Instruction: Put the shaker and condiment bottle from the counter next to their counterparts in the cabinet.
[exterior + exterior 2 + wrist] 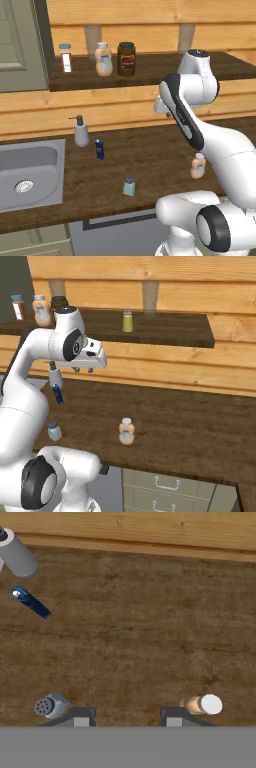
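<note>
1. Pincer (127,721) is hanging high above the desk (140,642), pointing straight down, with its jaws wide open and nothing between them.
2. Both task things are standing upright on the desk. In the hand view the shaker (49,705) is sitting just beside one fingertip and the condiment bottle (202,704) just beside the other, so the pincer is hovering roughly midway between them.
3. From the left base view, the shaker (129,185) is standing nearer the front edge, and the condiment bottle (198,165) is in full view beside the arm.
4. Their long axes are running vertical, caps facing up toward the hand.
5. Up in the cabinet (165,331), the yellow-green shaker (128,321) is waiting on the shelf's right part, while the twin bottle (103,59) is standing beside a dark brown jar (126,58).
6. My guess is that the next move calls for shifting sideways over one thing, then lowering.
</note>
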### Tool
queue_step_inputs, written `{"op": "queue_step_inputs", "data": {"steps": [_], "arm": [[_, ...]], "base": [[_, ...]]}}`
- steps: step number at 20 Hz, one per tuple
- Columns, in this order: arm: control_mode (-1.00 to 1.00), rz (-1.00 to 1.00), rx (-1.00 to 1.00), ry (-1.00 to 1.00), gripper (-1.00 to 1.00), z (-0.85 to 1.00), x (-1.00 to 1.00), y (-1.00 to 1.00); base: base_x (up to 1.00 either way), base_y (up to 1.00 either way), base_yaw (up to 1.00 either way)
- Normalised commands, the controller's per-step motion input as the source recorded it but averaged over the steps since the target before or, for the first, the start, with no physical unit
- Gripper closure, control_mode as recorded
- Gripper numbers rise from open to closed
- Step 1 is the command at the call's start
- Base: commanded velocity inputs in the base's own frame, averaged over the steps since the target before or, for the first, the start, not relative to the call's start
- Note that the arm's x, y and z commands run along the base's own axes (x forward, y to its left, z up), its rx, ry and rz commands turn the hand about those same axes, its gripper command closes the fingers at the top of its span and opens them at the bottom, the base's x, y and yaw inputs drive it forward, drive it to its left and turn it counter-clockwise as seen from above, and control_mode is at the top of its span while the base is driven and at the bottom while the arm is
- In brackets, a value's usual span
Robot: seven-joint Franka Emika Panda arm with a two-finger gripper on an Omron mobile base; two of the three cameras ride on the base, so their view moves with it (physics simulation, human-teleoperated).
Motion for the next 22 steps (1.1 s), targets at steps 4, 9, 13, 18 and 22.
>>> {"op": "queue_step_inputs", "data": {"steps": [4, 9, 13, 18, 22], "arm": [[-1.00, -0.01, 0.06, -0.09, -1.00, 0.00, -0.40, -0.21], [-1.00, 0.01, 0.22, -0.37, -1.00, -0.19, -0.69, -0.81], [-1.00, 0.14, 0.02, -0.24, -1.00, -0.21, -0.38, -0.85], [-1.00, 0.20, 0.01, -0.13, -1.00, -0.28, -0.25, -1.00], [-1.00, 0.37, 0.01, -0.24, -1.00, -0.29, -0.15, -1.00]], "base": [[0.00, 0.00, 0.00], [0.00, 0.00, 0.00], [0.00, 0.00, 0.00], [0.00, 0.00, 0.00], [0.00, 0.00, 0.00]]}}
